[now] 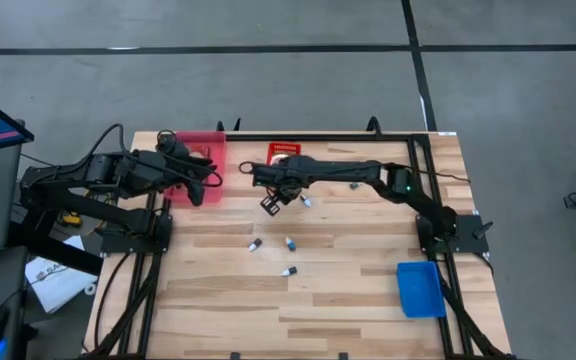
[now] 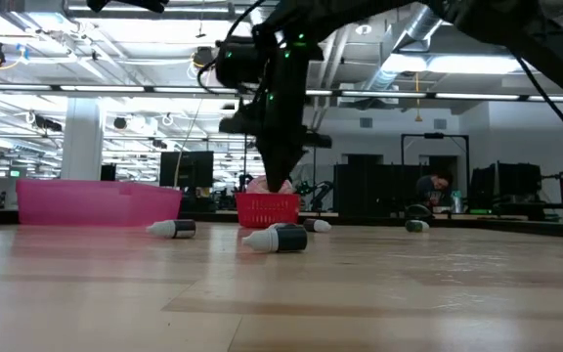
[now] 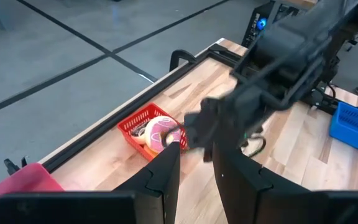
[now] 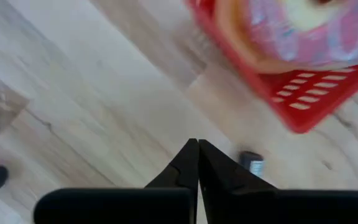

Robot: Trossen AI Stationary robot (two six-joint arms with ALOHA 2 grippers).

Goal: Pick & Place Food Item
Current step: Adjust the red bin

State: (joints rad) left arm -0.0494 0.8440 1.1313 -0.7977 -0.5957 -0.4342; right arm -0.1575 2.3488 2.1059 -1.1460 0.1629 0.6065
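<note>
While right gripper (image 4: 197, 146) hovers closed — donut (image 3: 161, 132), red basket (image 3: 132, 126) beside

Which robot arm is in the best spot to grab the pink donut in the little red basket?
Probably the right. Its gripper hangs just beside the red basket holding the donut, though its fingers are shut. The left gripper waits over by the pink bin, farther from the basket.

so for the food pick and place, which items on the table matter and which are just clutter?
In play:
- pink-frosted donut
- red basket holding it
- right gripper, shut and empty beside the basket

Clutter or unclear:
- small bottles scattered mid-table
- pink bin and blue bin, either possibly the drop target
- left gripper, waiting by the pink bin
</note>
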